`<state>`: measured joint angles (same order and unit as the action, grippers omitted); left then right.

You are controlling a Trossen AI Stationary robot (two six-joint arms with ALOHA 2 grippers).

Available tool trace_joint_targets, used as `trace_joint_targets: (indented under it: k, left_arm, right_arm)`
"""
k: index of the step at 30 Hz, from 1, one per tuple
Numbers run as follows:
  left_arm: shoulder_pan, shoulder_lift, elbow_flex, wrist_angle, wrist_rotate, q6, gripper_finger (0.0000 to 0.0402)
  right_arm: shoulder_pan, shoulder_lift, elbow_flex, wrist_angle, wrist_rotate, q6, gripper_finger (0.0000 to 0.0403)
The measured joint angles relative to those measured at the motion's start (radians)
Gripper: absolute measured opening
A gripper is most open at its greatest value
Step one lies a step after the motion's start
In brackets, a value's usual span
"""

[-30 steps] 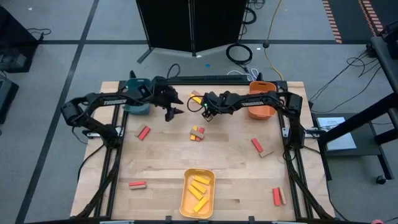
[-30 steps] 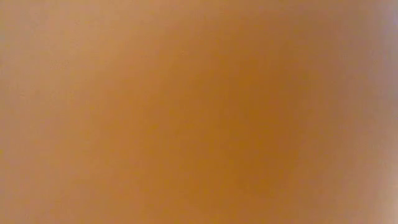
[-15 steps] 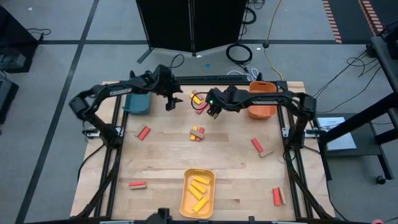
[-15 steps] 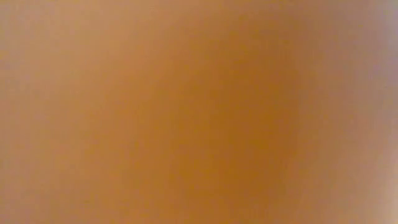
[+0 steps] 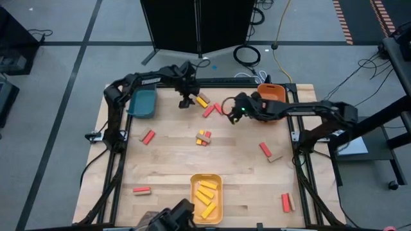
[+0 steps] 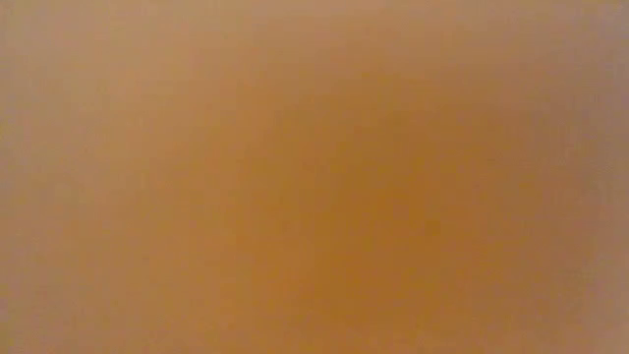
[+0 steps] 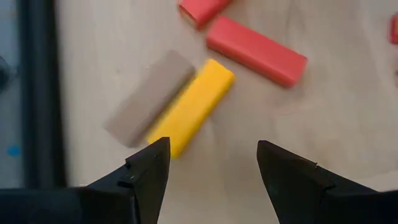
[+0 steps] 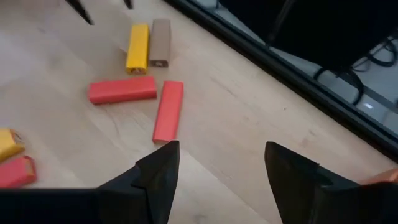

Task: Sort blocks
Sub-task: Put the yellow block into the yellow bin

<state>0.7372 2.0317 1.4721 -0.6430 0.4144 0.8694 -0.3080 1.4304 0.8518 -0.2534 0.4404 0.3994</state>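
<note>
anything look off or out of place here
The low view shows only a flat orange-brown blur, as if something covers its lens. On the table, nothing looks damaged; the blocks lie scattered, unsorted, and the yellow tray holds only yellow ones.

Robotics lab: framed wooden table (image 5: 167, 163) on grey tiled floor (image 5: 51, 83), loose cables (image 5: 247, 54), dark cabinet (image 5: 196, 25) behind.

left gripper (image 5: 187, 102) hovering over far edge of bench (image 5: 167, 167), just beside a yellow block (image 5: 201, 101); right gripper (image 5: 234, 116) sitting near two red blocks (image 5: 213, 110); teal tray (image 5: 142, 102) lying far-left, orange tray (image 5: 271, 95) far-right; yellow tray (image 5: 204, 197) holding yellow blocks at near edge.
</note>
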Motion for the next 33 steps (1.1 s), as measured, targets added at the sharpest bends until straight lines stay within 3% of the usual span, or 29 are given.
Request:
trace_joint_targets:
  k: [5,17,33]
  left_arm:
    - [0.000,0.008,0.018,-0.004,-0.086,0.046,0.0237]
    - [-0.039,0.077,0.018,0.054,-0.231,0.142,0.0237]
    - [-0.101,0.077,0.018,0.077,-0.292,0.167,0.0237]
  right_arm:
    - [0.000,-0.089,-0.093,0.081,-0.003,0.004,0.0201]
    - [0.000,-0.115,-0.100,0.146,-0.050,-0.051,0.0201]
    - [0.000,-0.115,-0.100,0.174,-0.055,-0.072,0.0201]
